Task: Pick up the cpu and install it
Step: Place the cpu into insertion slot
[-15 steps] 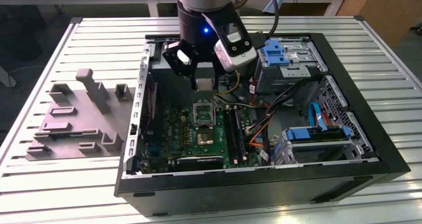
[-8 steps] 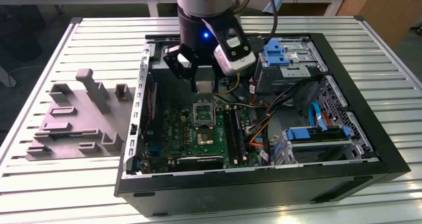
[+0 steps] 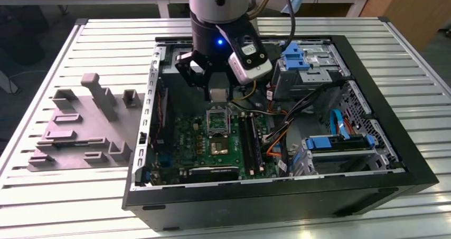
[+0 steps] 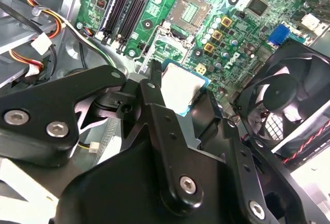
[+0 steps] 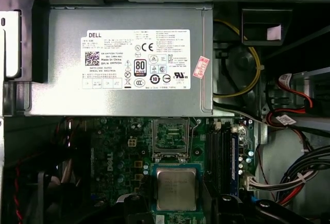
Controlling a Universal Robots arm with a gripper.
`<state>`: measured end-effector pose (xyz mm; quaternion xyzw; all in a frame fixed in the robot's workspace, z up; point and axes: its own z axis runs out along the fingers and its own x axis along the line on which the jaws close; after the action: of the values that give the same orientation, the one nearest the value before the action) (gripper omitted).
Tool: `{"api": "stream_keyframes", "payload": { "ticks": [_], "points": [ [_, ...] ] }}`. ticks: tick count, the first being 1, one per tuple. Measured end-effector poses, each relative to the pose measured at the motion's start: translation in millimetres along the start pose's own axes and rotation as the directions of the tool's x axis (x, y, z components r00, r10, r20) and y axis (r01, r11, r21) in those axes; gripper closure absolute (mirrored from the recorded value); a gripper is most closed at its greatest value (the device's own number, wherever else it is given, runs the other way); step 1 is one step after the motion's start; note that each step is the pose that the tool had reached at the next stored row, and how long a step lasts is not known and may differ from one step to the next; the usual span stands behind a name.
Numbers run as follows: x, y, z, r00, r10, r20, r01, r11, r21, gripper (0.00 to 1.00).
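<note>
My gripper (image 3: 219, 95) is shut on the cpu (image 3: 219, 94), a small pale silvery square chip, and hangs inside the open computer case (image 3: 366, 186). In the first wrist view the cpu (image 5: 176, 188) sits between the two black fingers (image 5: 135, 203), a little short of the open metal-framed socket (image 5: 171, 140) on the green motherboard. In the second wrist view the cpu (image 4: 183, 87) is clamped at its edges, with the socket (image 4: 190, 12) beyond it. In the exterior view the socket (image 3: 218, 122) lies just below the held chip.
A grey power-supply box (image 5: 129, 59) fills the case wall beyond the socket. Memory slots (image 5: 224, 152) run beside it, and a black fan (image 4: 283, 100) stands close by. Cables (image 3: 282, 128) and drive cages (image 3: 341, 144) crowd the exterior view's right. A grey-purple tray (image 3: 77, 128) lies outside the case.
</note>
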<state>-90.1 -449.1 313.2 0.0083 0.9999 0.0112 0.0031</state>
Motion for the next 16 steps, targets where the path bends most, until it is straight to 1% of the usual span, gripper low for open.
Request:
{"api": "stream_keyframes", "payload": {
  "ticks": [7, 13, 16],
  "points": [
    [0.0, 0.0, 0.5, 1.0000, 0.000, 0.0000, 0.000, 1.0000, 0.0000, 0.53],
    [-0.1, -0.9, 5.0, 1.0000, 0.000, 0.0000, 0.000, 1.0000, -0.0001, 0.53],
    [0.0, -1.9, 9.0, 1.0000, 0.000, 0.0000, 0.000, 1.0000, 0.0000, 0.53]
  ]
}}
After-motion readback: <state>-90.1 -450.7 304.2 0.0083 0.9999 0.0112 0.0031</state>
